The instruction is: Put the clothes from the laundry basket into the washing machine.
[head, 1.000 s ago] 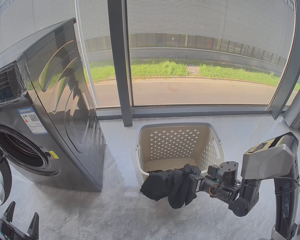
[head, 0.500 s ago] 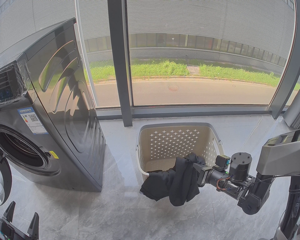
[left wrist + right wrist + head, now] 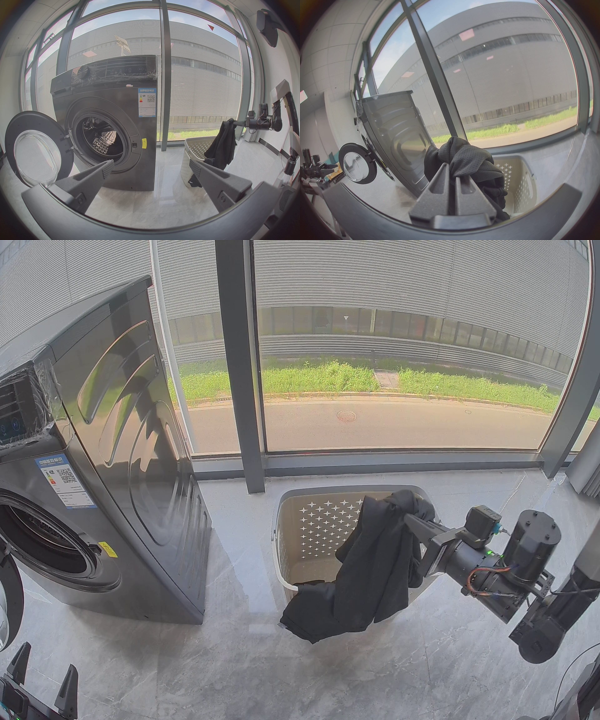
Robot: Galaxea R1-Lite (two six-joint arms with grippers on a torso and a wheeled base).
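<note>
My right gripper (image 3: 414,522) is shut on a black garment (image 3: 369,568), holding its top bunch above the cream laundry basket (image 3: 284,534). The cloth's lower end hangs over the basket's near rim toward the floor. From the right wrist, the two fingers (image 3: 440,184) pinch the dark mesh fabric (image 3: 465,157). The grey washing machine (image 3: 106,446) stands at the left with its round door (image 3: 34,150) swung open and the drum (image 3: 101,139) exposed. My left gripper (image 3: 153,170) is open, well above the floor, facing the machine; its fingertips (image 3: 65,685) show at the head view's bottom left corner.
A tall window with a dark post (image 3: 240,365) runs behind the basket. A low sill (image 3: 387,462) lines the wall. Grey marble floor (image 3: 219,665) spreads between machine and basket.
The right gripper has risen and pulled back to the right, lifting the garment's top up above the basket's rim. The left gripper stayed still.
</note>
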